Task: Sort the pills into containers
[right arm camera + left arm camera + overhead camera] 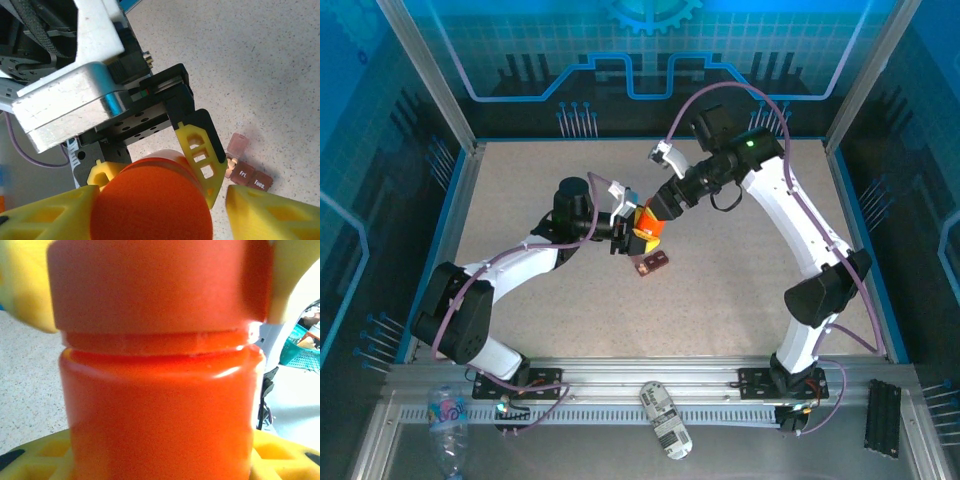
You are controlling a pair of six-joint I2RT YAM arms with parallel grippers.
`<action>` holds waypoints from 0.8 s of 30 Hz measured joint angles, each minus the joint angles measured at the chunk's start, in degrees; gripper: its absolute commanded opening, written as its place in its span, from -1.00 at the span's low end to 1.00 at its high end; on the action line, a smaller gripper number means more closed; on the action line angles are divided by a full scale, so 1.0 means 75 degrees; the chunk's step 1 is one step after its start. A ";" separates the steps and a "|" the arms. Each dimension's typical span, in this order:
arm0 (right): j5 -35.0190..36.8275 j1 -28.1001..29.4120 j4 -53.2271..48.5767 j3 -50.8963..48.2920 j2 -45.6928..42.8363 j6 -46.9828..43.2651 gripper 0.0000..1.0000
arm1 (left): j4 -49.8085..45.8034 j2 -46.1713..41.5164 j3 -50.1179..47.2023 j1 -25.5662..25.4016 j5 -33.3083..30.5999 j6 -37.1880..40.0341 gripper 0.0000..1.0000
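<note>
An orange pill bottle (pixel 646 228) hangs above the table, and my left gripper (pixel 632 236) is shut on its body. Up close, the bottle (pixel 160 405) stands between the left gripper's yellow fingers (pixel 37 455). My right gripper (pixel 658 208) comes in from the upper right and straddles the orange cap (pixel 150 200). One yellow finger (pixel 47 212) touches the cap, while a narrow gap shows beside the other. The dark red-brown containers tray (pixel 653 263) lies on the table just below the bottle. One lid (pixel 238 145) is up, with small pale pills (pixel 231 165) in that compartment.
Metal frame posts and blue panels wall in the speckled table (pixel 740 290). On the near rail lie a clear plastic bottle (pixel 448 415), a white labelled bottle (pixel 666 420) and a black bar (pixel 882 418). A teal basket (pixel 300 346) sits outside the frame.
</note>
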 measured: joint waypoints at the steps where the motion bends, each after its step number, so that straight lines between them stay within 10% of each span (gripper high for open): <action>1: -0.0012 0.0012 0.0015 -0.0023 -0.0017 0.0035 -0.03 | -0.0012 0.0000 0.0000 0.0003 -0.0015 -0.0015 -1.00; 9: 0.0679 0.0047 0.1154 -0.0883 -0.0629 0.1241 -0.73 | -0.0271 0.0006 -0.0047 -0.0023 0.0020 0.0082 -1.00; 17: 0.3025 0.0874 0.4301 -0.3582 -0.1801 0.4820 -0.33 | -0.0994 0.0009 -0.0213 0.0003 -0.0621 0.0082 -1.00; 24: 0.3378 0.0714 0.4817 -0.3759 -0.1918 0.5616 0.17 | -0.0560 -0.0009 -0.0213 0.0009 -0.0761 0.0111 -1.00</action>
